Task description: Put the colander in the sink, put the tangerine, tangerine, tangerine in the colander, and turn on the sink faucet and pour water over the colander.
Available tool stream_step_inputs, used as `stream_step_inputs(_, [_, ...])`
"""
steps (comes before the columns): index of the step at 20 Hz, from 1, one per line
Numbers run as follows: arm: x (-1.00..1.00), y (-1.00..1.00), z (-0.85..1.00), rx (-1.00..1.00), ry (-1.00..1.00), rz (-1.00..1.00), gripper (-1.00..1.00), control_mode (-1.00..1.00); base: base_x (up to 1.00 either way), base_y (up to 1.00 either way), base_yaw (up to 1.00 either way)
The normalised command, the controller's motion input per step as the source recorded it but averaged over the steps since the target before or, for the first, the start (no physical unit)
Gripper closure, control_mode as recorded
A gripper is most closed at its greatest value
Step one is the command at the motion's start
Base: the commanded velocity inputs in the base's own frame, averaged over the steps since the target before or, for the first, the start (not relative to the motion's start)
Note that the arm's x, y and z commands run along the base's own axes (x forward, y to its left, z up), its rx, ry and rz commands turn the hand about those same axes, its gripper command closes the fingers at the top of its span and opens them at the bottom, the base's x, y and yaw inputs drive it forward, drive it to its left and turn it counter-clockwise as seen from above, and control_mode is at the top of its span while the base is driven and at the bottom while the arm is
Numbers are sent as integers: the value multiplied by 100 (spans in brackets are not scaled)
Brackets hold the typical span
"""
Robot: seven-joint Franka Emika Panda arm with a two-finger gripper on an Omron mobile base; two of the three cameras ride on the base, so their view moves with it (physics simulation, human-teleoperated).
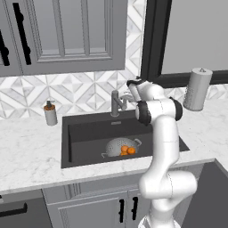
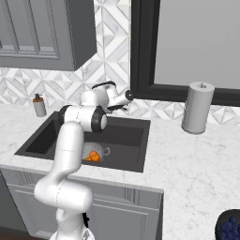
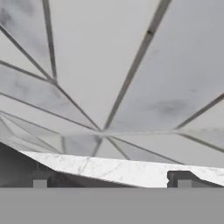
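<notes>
White marble table (image 1: 31,151) running wall to wall, veined grey, with grey panelled cabinet fronts and black bar handles below. Dark charcoal sink (image 1: 89,133) sunk into the table, close to its front edge. Silver colander (image 1: 121,147) resting on the sink floor, toward the front middle of the basin, holding the tangerines (image 1: 128,150); bright orange, bunched together, hard to count apart. Same colander (image 2: 96,152) and fruit (image 2: 93,157) seen from the right base view, partly behind the arm. Grey sink faucet (image 1: 117,103) standing at the back edge of the table, behind the basin middle. Small pump-top soap bottle (image 1: 50,114) on the table at the sink's back left corner. Paper towel roll (image 1: 197,89) upright toward the back edge, well to the right of the sink. Dark bowl of blue fruit (image 2: 230,226) near the front right corner of the table.

Backsplash of pale geometric tiles with thin grey joints; grey wall cabinets above left; black-framed window above right.

End effector (image 2: 127,96) raised behind the basin, near the faucet, aimed at the tiled wall. Fingers (image 3: 40,180) spread wide in the hand view, nothing between them; tiles and a strip of marble at the back edge ahead.
</notes>
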Motion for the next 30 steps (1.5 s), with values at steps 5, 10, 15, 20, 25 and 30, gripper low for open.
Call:
stream_step_inputs(5, [15,0,-12,0,0,-1,-100,-100,0,0,0])
stream_step_inputs(10, [0,-29,-7,0,0,-7,100,-100,0,0,0])
stream_step_inputs(15, [0,-97,-1,0,0,-12,100,-100,0,0,0])
stream_step_inputs(20, [-1,-100,-7,0,1,-12,100,-100,0,0,0])
stream_step_inputs(25, [-22,-100,-12,0,0,-11,100,-100,0,0,0])
stream_step_inputs(30, [-52,-100,-19,0,0,-9,100,-100,0,0,0])
